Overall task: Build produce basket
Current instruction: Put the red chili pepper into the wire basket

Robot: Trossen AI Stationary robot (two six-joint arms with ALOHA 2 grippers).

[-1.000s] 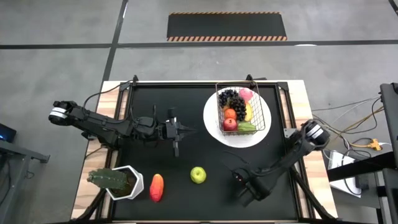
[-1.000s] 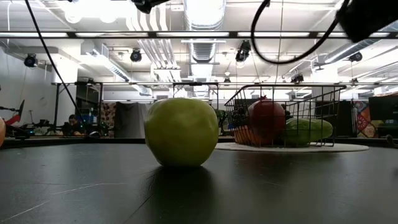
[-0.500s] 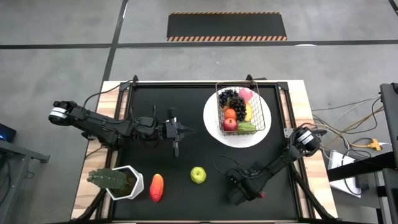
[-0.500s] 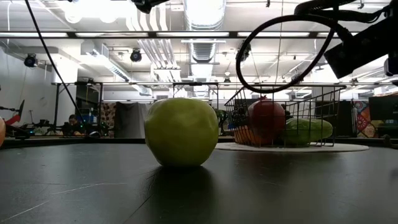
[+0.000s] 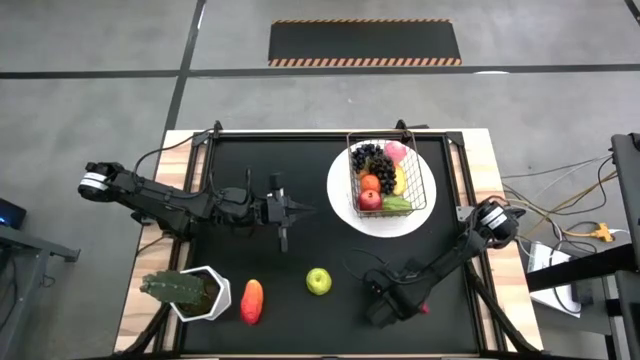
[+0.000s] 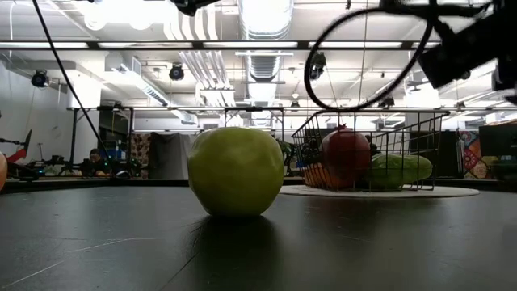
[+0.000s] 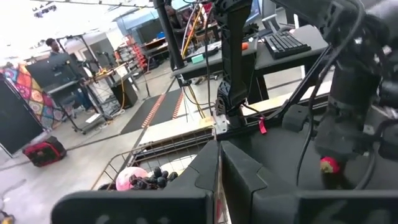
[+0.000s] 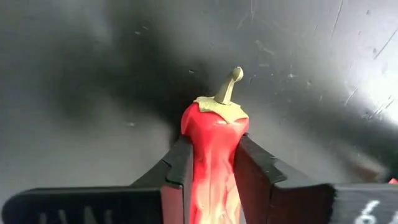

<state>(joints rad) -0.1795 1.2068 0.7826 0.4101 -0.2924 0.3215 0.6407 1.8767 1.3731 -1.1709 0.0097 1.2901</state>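
My right gripper [image 5: 380, 306] is low over the table's near right part, shut on a red pepper [image 8: 214, 134] with a pale green stem. The gripper hides most of the pepper in the high view. The wire basket [image 5: 389, 180], holding grapes, a peach, an orange, a red apple and a green pepper, stands on a round white plate [image 5: 343, 200] at the far right. A green apple [image 5: 318, 281] and a yellow-red mango [image 5: 252, 301] lie loose near the front edge. My left gripper [image 5: 303, 210] hovers shut over the table's middle, touching nothing. My right gripper pinches the red pepper's two sides [image 8: 198, 149] between its two fingers [image 8: 177, 163], a little below the stem end. The fingers come from above, slanting down, and lie along the pepper. The stem [image 8: 227, 86] points away past the fingertips. The pepper looks to lie on the black tabletop.
A green cactus in a white pot [image 5: 190, 293] stands at the near left corner. The black mat [image 5: 300, 160] has wooden borders at both sides. In the low view the green apple [image 6: 235, 171] stands in front, the basket [image 6: 367, 153] behind it to the right.
My right gripper has shifted a little toward the table's left edge, and its arm has swung along with it.
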